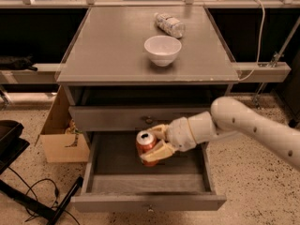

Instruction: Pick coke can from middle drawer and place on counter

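**Fingers clamped on the coke can over the middle drawer**

Both tan fingers of the gripper press against the red can, one above it and one below, so the jaws are shut on it. The can sits slightly tilted, silver top showing, over the rear part of the drawer's dark inside. Whether its base touches the drawer floor cannot be told. The middle drawer is pulled well out, its front panel and small knob nearest the camera. Just above it, the upper drawer is closed. The white arm reaches in from the right.

On the counter stands a white bowl, and behind it a clear water bottle lies on its side, near but apart from the bowl. A cardboard box sits on the floor beside the cabinet's left side.
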`<state>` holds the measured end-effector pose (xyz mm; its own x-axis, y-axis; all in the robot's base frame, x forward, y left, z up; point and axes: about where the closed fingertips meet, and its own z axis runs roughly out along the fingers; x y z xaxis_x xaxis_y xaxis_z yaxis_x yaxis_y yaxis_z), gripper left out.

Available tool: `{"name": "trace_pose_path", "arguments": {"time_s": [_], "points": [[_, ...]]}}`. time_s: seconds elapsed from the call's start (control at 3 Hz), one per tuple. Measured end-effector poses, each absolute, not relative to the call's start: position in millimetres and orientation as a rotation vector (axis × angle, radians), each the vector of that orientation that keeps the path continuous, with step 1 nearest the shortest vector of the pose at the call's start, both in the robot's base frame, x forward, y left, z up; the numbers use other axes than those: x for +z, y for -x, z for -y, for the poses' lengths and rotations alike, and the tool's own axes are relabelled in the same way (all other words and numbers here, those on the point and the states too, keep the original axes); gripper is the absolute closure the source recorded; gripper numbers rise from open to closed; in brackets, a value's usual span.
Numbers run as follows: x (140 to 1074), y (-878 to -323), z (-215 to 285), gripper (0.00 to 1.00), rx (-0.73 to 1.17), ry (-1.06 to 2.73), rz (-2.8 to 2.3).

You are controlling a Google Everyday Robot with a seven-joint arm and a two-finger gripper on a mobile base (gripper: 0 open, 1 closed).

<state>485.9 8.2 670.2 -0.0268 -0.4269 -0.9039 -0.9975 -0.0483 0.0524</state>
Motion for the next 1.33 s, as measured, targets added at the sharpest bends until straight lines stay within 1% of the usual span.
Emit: {"name": "trace_pose_path", "arguments": {"time_s": [0.33,0.67,1.0,1.33], "points": [[795.7,-507.9,-22.0,1.00,0.916,1.661,-1.471],[905.0,-538.1,-49.8,1.00,0.759,1.691,-1.448],[968.1,-588.0,-78.1,1.00,0.667,1.621,-1.488],[985.9,-676.9,-122.4,1.00,0.666,1.462,-1.583]]}}
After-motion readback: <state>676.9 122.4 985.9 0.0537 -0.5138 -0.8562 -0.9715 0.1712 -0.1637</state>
